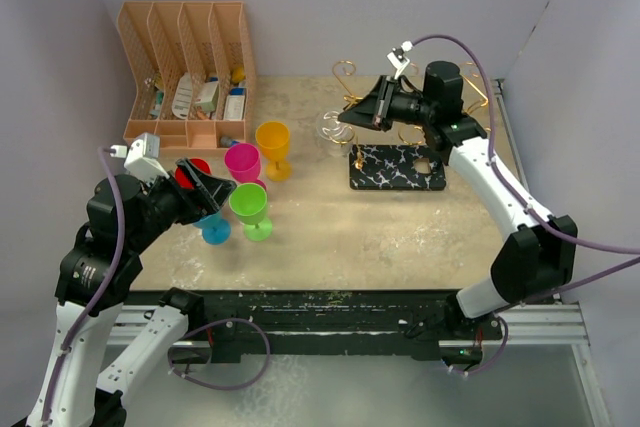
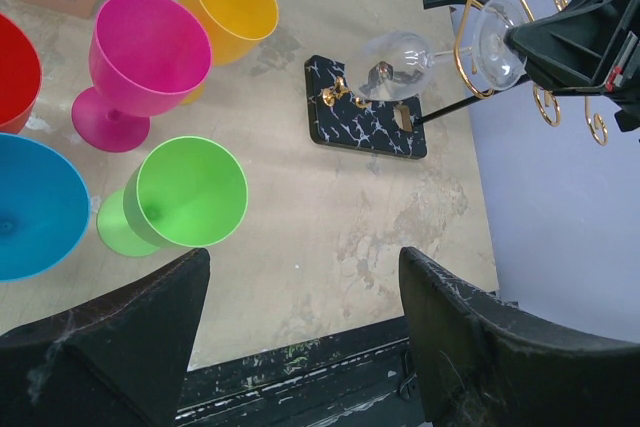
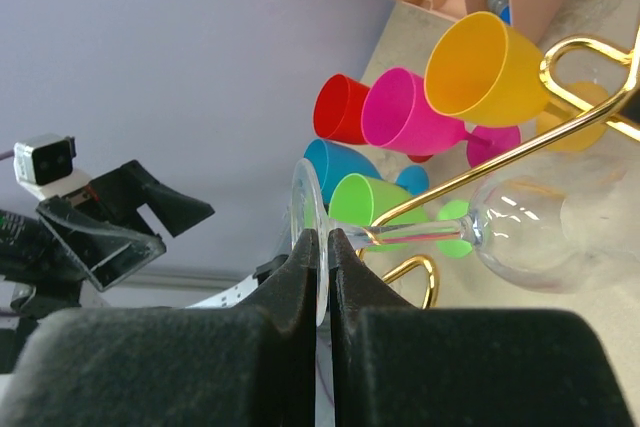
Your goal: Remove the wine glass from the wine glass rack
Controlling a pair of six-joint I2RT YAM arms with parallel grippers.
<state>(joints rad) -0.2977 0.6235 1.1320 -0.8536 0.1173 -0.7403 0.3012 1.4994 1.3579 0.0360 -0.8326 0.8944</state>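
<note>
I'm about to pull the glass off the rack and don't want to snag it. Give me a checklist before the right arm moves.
1. Right gripper shut on wine glass foot: ok.
2. Stem free of the rack wires: not ok, it sits in them.
3. Rack base flat on table: ok.
4. Left gripper open, apart from rack: ok.
5. Plastic goblets apart from glass: ok.
6. Exit past the curled hook ends: cannot tell.
</note>
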